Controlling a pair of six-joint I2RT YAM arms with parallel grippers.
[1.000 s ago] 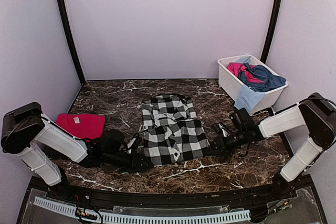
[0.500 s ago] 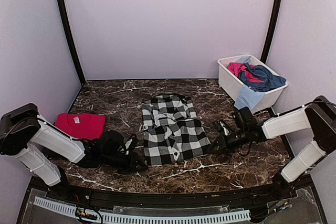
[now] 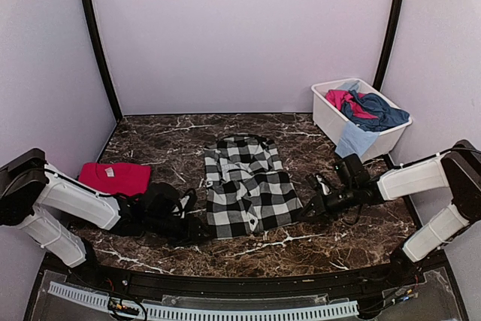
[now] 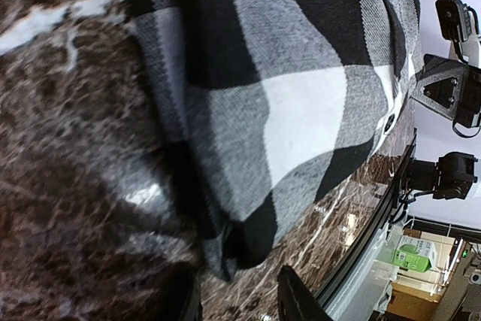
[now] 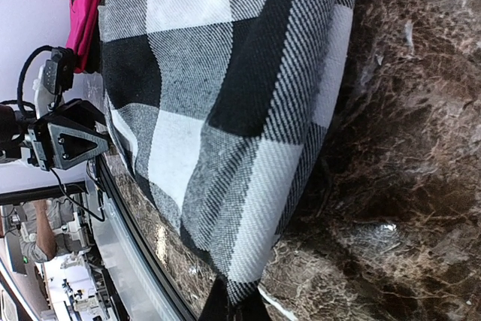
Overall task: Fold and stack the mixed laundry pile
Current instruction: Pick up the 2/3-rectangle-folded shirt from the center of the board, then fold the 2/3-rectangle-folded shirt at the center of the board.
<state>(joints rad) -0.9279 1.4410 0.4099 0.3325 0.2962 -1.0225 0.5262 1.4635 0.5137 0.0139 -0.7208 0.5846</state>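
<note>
Right hand (image 5: 231, 307) on checked shirt (image 5: 225, 95) — marble table (image 5: 406, 148), lilac walls (image 3: 240, 35)

Bare marble table (image 3: 165, 137) lies open across the frame's middle, behind the checked shirt (image 3: 246, 186). The red tee (image 3: 116, 179) blocks the left, the white tub (image 3: 325, 114) the upper right; the left arm (image 3: 79, 204) and right arm (image 3: 409, 178) crowd the shirt's lower corners.

At the middle of the tabletop (image 3: 165, 137), nearer its near edge, a shirt (image 3: 246, 189) spread flat. Left of it, by the left edge, a folded tee (image 3: 116, 180). In the far right corner a tub (image 3: 323, 118), a heap of garments (image 3: 368, 107) inside, one piece (image 3: 353, 140) hanging over its near wall.
</note>
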